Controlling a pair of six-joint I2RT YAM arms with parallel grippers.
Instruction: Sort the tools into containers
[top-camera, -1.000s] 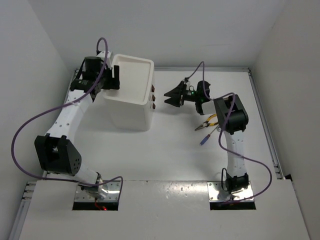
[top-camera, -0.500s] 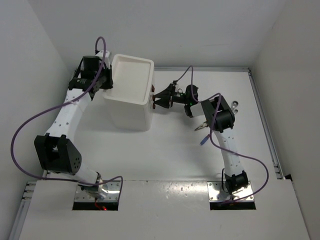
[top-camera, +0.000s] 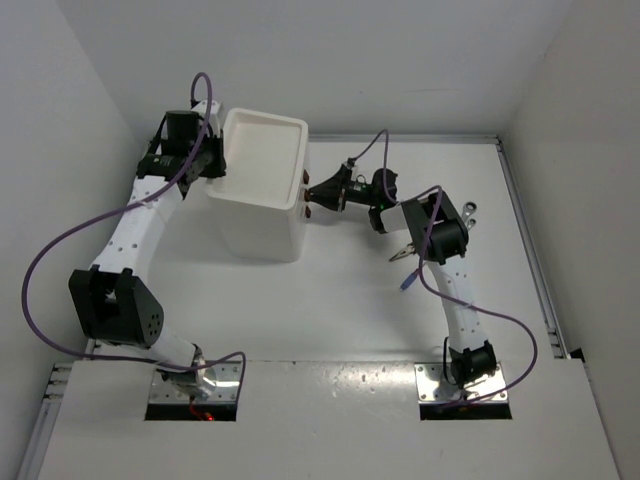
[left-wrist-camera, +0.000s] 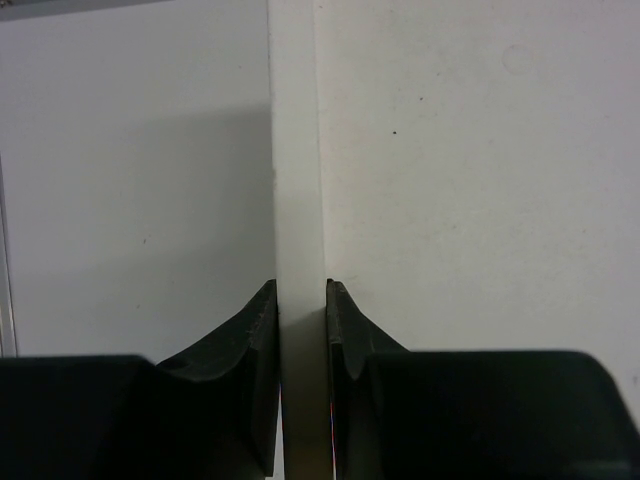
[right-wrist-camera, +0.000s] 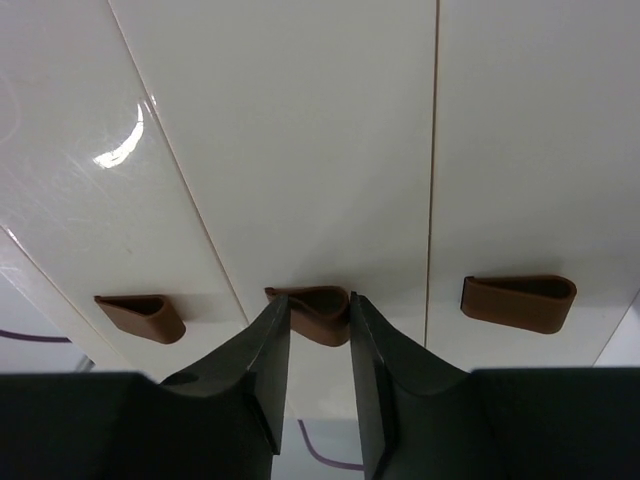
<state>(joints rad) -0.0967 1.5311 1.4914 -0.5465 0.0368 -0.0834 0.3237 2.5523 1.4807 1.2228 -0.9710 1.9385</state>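
Observation:
The containers are one white drawer unit (top-camera: 265, 118) with a recessed tray top and three brown knobs on its front. My left gripper (top-camera: 214, 166) is shut on the unit's left rim wall (left-wrist-camera: 297, 180), which stands upright between the fingertips (left-wrist-camera: 300, 292). My right gripper (top-camera: 312, 195) is at the drawer front, its two fingers closed against the sides of the middle knob (right-wrist-camera: 320, 322). Tools lie on the table to the right: the tips of the yellow-handled pliers (top-camera: 398, 256), a blue-handled screwdriver (top-camera: 408, 282) and a silver wrench (top-camera: 471, 208), partly hidden by the right arm.
Two more knobs (right-wrist-camera: 142, 316) (right-wrist-camera: 518, 300) flank the gripped one. White walls enclose the table on three sides. The right arm (top-camera: 440, 235) reaches across above the tools. A purple cable loops off each arm.
The right gripper has moved left from mid-table to the drawer front and narrowed around the middle knob. The left gripper has closed on the unit's rim.

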